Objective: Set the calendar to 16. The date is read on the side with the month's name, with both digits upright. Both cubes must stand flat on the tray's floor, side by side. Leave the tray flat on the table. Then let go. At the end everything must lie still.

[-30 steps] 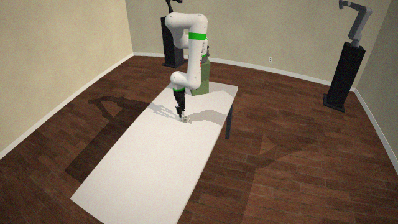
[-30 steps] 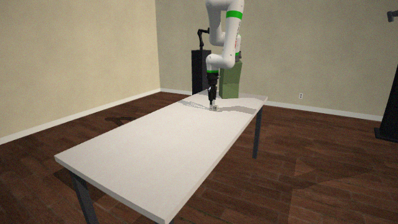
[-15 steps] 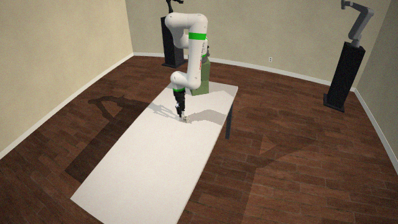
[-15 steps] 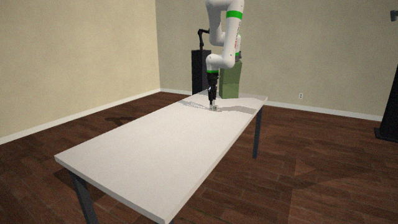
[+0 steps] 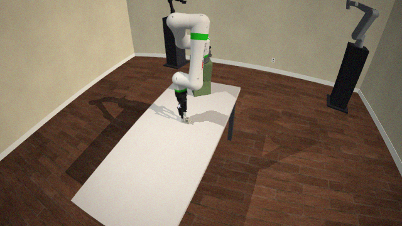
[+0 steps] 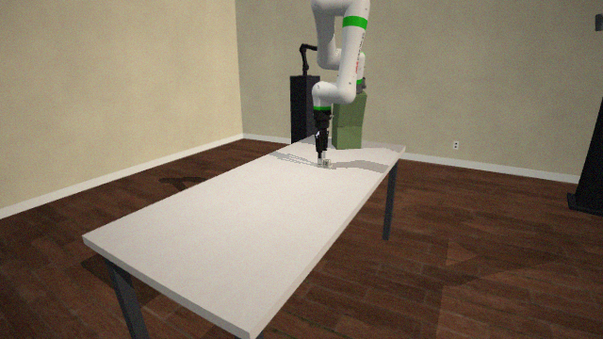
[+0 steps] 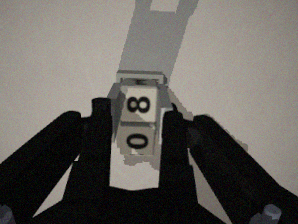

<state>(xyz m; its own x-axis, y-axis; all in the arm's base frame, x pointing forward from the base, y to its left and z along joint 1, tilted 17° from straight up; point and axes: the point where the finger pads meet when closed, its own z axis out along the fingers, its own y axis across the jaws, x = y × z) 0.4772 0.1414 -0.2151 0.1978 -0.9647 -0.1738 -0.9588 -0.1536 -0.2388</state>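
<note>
Nearest the wrist camera, the black two-finger gripper [image 7: 137, 137] points down at the desk with its fingers drawn in on either flank of a small pale cube [image 7: 136, 141] whose visible face shows a black 8; they appear to be pinching it, standing narrow and still against its sides. Just this side of it, touching or nearly so, stands a second pale cube [image 7: 140, 104] showing a black 0, and both digits lie sideways in this view. Past the 8 cube a grey ledge [image 7: 141, 80] shows, probably the rim of the shallow calendar tray, though the tray's outline and the month name cannot be made out. From the room cameras the whole calendar is a tiny pale block [image 6: 326, 163] under the white arm with green bands [image 6: 350, 56], near the far end of the long white desk [image 6: 226, 226], close to the green pedestal [image 6: 349, 124]. Neither a 1 nor a 6 is showing, so both cubes still need turning. The risks from here, as I judge them: lifting the pinched cube may drag its close neighbour or tip the light tray; a shallow pinch may let the cube slip or twist during rotation; and putting it back at a slant could leave it leaning on the rim instead of flat on the floor.
</note>
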